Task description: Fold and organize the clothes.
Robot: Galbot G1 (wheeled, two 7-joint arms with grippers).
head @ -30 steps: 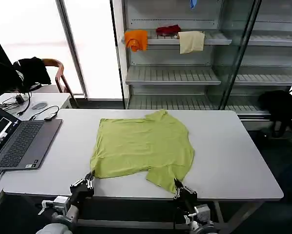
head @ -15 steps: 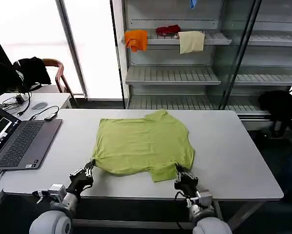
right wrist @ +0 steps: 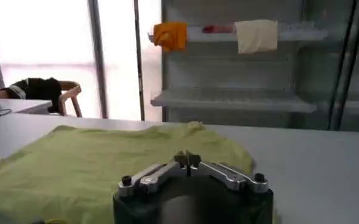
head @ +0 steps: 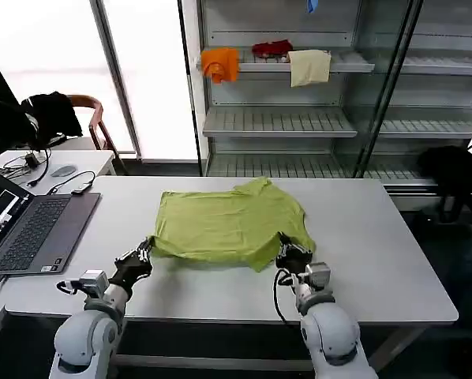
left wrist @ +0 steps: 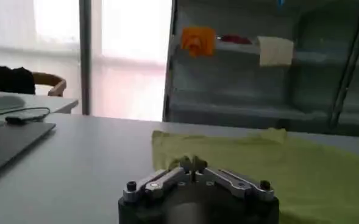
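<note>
lime t-shirt (head: 232,225) lies mid-worktop (head: 394,260). left gripper (head: 145,251) at its 8 o'clock corner and right gripper (head: 287,253) at 4 o'clock have fingers pinched tight on the near hem. carry both toward 12 o'clock evenly, keeping the fold edge straight.

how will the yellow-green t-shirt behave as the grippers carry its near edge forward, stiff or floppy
Probably floppy: the T-shirt already curls over itself where the left gripper and right gripper pinch its near edge. Likely light, since two small pinches lift that edge. It may drag and wrinkle on the table.
</note>
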